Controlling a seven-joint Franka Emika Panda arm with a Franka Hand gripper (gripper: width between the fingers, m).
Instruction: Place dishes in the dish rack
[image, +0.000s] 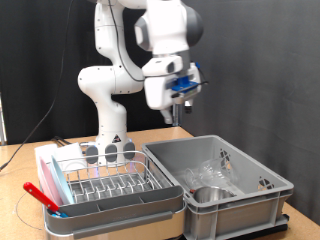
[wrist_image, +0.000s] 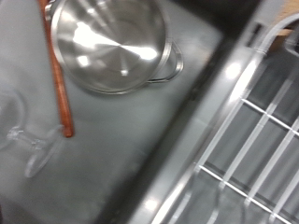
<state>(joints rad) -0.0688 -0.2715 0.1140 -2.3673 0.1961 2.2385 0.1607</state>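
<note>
Lying on the floor of the grey crate (image: 262, 188), the steel bowl (wrist_image: 112, 42) sits mouth-up, off to one side of the gripper (image: 181, 92), which hangs well above the crate. Finger spacing is at its widest. The dish rack (image: 105, 183) stands beside the crate, on the exterior view's left.

A shiny silver round steel bowl (wrist_image: 112, 42) sits in the large grey plastic crate (image: 245, 205); silver wire rack (image: 105, 183), grey tray (image: 60, 222).
</note>
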